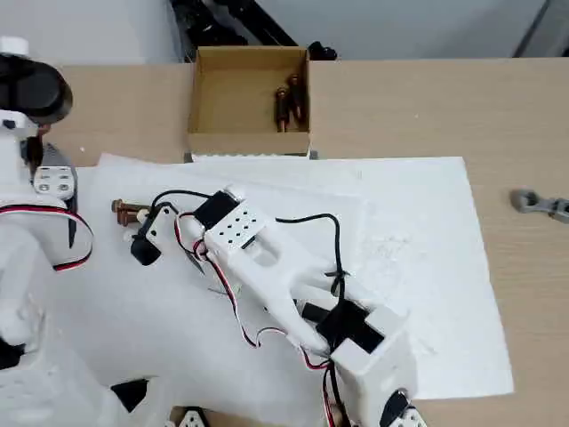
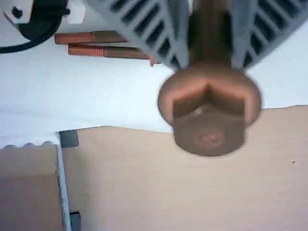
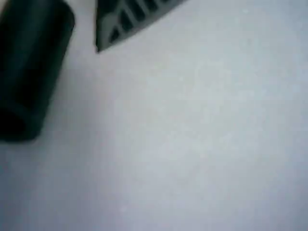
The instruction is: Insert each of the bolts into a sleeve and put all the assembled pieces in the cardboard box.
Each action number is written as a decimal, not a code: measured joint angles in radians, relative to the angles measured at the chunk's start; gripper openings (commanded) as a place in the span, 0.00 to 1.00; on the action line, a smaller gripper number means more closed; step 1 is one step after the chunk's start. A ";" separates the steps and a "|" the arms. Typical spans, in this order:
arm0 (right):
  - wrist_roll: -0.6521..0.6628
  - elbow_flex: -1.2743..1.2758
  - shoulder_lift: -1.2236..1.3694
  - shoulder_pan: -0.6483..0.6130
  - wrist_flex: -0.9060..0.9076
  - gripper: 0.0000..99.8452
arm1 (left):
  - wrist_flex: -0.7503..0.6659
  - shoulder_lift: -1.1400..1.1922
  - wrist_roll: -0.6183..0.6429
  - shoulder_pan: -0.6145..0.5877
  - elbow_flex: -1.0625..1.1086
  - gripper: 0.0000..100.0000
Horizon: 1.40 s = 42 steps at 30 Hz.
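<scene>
Left tool point(image 2: 210, 43) grips a bolt point(image 2: 210, 113); whether right tool point(image 1: 147, 233) by the black sleeve point(image 3: 30, 67) is clenched, I cannot tell.

Cardboard box point(image 1: 233, 100) behind the paper point(image 1: 427, 267) holds 2 pieces point(image 1: 289, 103).

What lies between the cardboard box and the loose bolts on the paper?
High view: between box and bolts, just bare paper and table.

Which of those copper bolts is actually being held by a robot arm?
The bolt clamped in the left gripper, head toward the camera. Two more bolts lie loose on the paper, and others sit in the box.
</scene>
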 measured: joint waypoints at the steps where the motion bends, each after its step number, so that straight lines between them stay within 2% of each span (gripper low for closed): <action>1: 0.000 0.000 0.003 0.000 -0.008 0.19 | 0.000 0.000 0.000 0.000 0.000 0.01; 19: -0.048 -0.017 0.091 -0.002 -0.055 0.18 | 0.000 0.000 0.000 0.000 0.000 0.01; 25: -0.054 -0.021 0.091 0.006 -0.072 0.01 | 0.000 0.000 0.000 0.000 0.000 0.01; 42: -0.094 -0.034 0.071 0.009 -0.049 0.01 | 0.000 0.000 0.000 -0.002 0.000 0.01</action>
